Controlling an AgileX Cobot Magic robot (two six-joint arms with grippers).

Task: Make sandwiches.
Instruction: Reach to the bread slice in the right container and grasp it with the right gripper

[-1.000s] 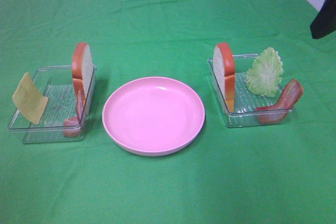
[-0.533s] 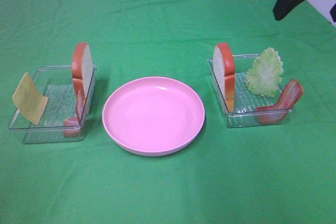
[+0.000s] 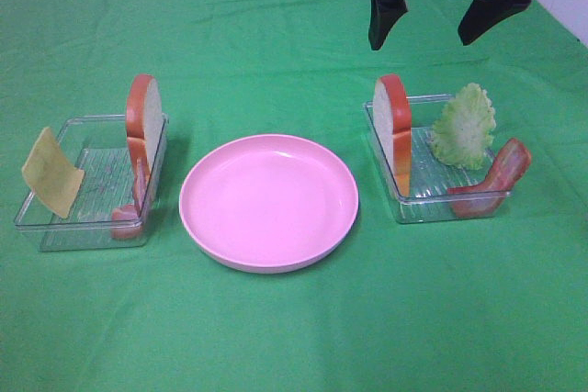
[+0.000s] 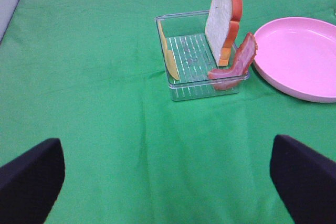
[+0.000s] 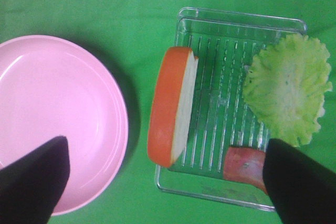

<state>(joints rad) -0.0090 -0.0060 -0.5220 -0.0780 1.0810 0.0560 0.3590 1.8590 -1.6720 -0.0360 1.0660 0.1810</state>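
In the left clear tray [image 3: 55, 227] stand a yellow cheese square [image 3: 50, 172], a bread slice [image 3: 142, 117] and a bacon strip [image 3: 133, 199]. The right clear tray [image 3: 413, 204] holds a second bread slice [image 3: 393, 126], a lettuce leaf [image 3: 464, 126] and another bacon strip [image 3: 491, 181]. My right gripper [image 3: 432, 25] hangs open and empty above the far side of that tray; its wrist view looks down on the bread [image 5: 173, 103] and lettuce [image 5: 286, 95]. My left gripper [image 4: 168, 182] is open and well short of the left tray [image 4: 181, 87], out of the high view.
A round pink plate [image 3: 266, 199] lies empty between the two trays. Green cloth [image 3: 276, 337] covers the whole table. A pale wall strip shows at the far right corner.
The right arm has swung in from the upper right edge to above the right tray, its open fingers now facing down. The food and trays have not moved.
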